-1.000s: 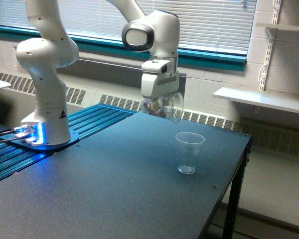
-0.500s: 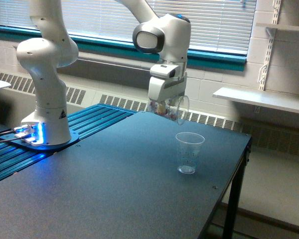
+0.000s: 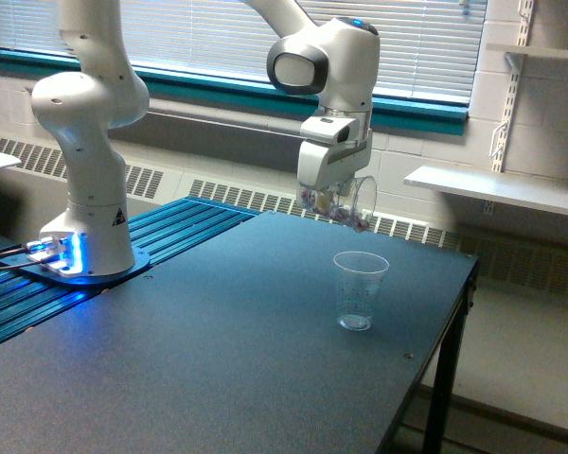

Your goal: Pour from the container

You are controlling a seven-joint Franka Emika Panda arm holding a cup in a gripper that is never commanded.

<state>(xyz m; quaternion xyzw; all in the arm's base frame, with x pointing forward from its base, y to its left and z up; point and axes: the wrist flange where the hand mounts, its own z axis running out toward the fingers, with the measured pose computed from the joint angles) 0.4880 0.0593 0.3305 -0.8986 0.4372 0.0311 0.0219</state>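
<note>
Since the earlier pictures the arm has carried the end effector (image 3: 339, 197) rightward and slightly up, toward the upper middle of the frame. At the left, the arm's white base (image 3: 85, 251) sits on blue rails and carries a small triangular warning sticker I cannot read. In the middle, the end effector is clamped on the mug (image 3: 350, 200), which is tilted with small bits inside, held above and just left of the plastic cup (image 3: 360, 290), probably to line up a pour. The cup stands upright on the desk (image 3: 218, 359); its faint printed marks are illegible.
</note>
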